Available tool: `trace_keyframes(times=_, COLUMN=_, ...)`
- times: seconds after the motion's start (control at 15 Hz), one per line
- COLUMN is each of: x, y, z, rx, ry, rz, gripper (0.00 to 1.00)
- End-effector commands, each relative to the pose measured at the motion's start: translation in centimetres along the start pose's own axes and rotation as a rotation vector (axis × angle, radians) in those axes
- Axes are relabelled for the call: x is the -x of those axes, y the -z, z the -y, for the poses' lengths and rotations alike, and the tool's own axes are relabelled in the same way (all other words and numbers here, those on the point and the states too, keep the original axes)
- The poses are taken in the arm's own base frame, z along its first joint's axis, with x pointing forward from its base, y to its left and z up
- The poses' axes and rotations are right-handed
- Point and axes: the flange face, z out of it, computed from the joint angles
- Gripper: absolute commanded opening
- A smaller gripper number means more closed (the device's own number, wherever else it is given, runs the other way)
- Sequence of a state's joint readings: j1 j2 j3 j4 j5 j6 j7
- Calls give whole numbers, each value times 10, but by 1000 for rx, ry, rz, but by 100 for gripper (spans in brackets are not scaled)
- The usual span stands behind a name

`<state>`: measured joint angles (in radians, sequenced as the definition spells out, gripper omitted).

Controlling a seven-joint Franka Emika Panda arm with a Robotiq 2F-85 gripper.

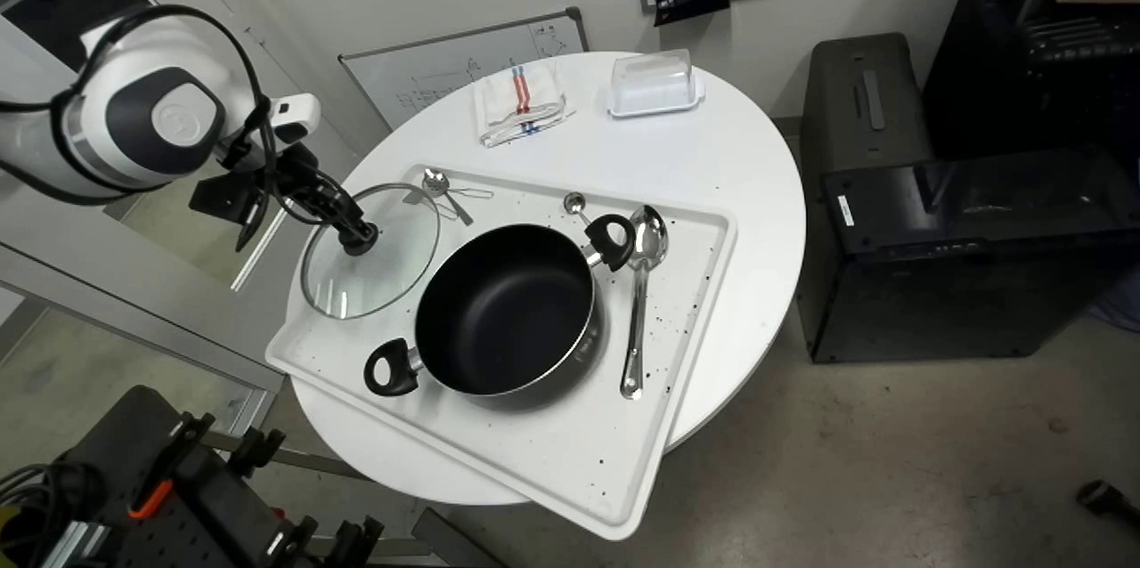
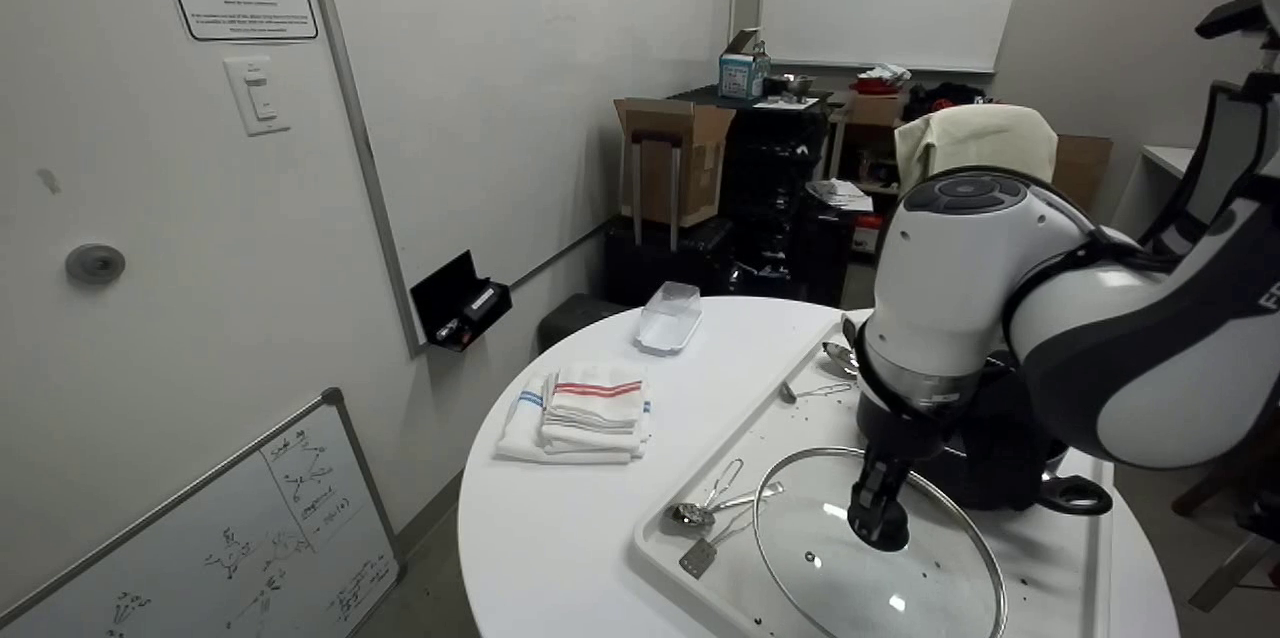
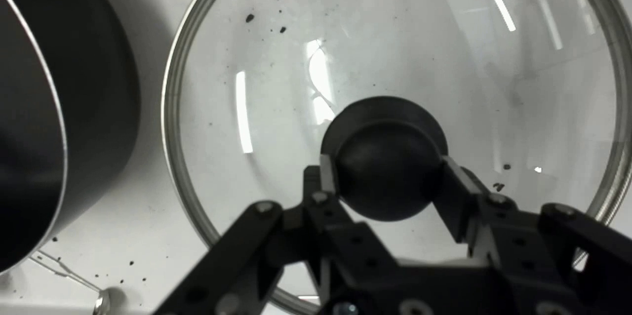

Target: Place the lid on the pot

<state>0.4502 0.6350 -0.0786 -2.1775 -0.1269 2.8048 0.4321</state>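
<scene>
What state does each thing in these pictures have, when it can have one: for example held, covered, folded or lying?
Lid: off the pot, held by its knob
Pot: upright, uncovered
Gripper: closed on that knob
Tray: speckled
Large spoon: lying on the tray
Towels: folded, stacked
Clear-topped dish: covered
Small whiteboard: leaning, written on
Light switch: on or off, cannot tell

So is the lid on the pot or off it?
Off: the lid is beside the pot, which stands uncovered in an exterior view; the wrist view shows a gap between them.
</scene>
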Motion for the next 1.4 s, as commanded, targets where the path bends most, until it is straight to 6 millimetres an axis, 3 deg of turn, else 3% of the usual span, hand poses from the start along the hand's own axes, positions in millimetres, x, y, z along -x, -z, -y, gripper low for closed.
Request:
trace_keyframes(times=0.0, x=10, y=44, z=-9, rx=23, ry=18, rz=-14, gripper=25)
trace_keyframes(times=0.27, x=12, y=74, z=-30, rx=48, ry=-7, rz=-8, gripper=25)
trace_keyframes(times=0.6, x=7, y=96, z=-67, rx=61, ry=-92, rz=14, gripper=25)
trace_keyframes(times=1.33, x=-6, y=90, z=-167, rx=32, ry=-387, rz=37, gripper=25)
